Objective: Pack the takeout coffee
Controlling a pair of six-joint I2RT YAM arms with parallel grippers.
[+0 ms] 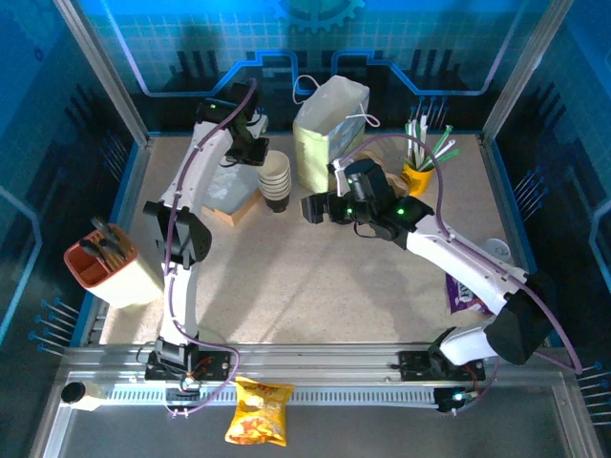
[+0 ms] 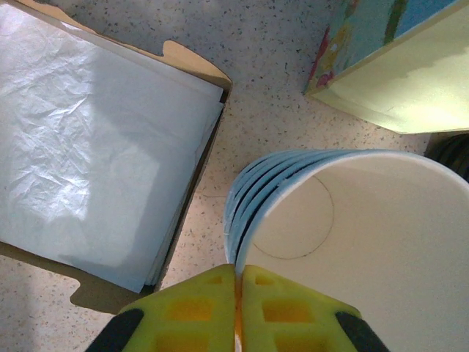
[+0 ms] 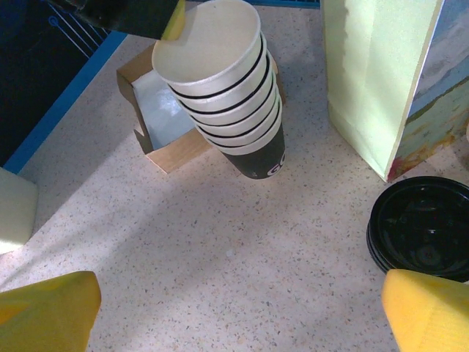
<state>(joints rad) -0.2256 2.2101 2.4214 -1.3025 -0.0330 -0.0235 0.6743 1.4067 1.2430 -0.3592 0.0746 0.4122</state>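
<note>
Grippers: left gripper (image 2: 237, 277) pinched shut on rim of top cup (image 2: 366, 249); right gripper (image 3: 242, 302) wide open near black lids (image 3: 421, 227).

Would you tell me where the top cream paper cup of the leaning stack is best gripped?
Pinch the top cream paper cup by its rim wall from above, one finger inside: the stack nests its sides, leaving only the rim free. The left gripper is shut there.

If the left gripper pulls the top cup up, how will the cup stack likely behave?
The cup stack leans, so it may tip. The top cup is thin paper; its rim probably flexes. Nested cups might lift together.
</note>
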